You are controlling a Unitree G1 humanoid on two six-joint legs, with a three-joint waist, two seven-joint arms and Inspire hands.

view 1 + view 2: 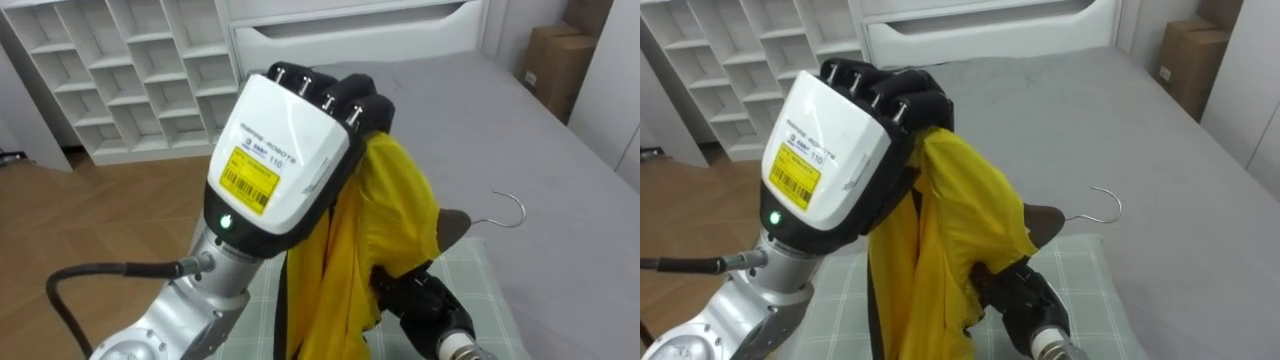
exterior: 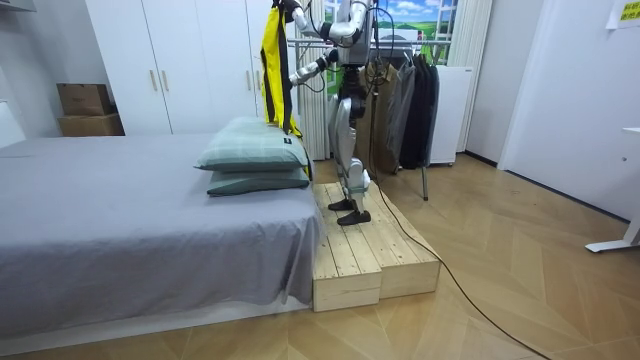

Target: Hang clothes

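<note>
Screening the grey bed: left hand, yellow garment.

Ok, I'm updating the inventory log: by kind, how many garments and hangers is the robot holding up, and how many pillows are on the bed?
Yellow garment: 1
Hanger: 1
Pillows: 2
Total: 4

The garment hung from the left hand above the stacked pillows, which lay at the corner of the bed nearest the wooden platform. The hanger jutted out to the garment's right, with the right hand beneath it. The robot stood on the platform, alongside the bed's edge. The clothes rack stood behind the robot.
</note>
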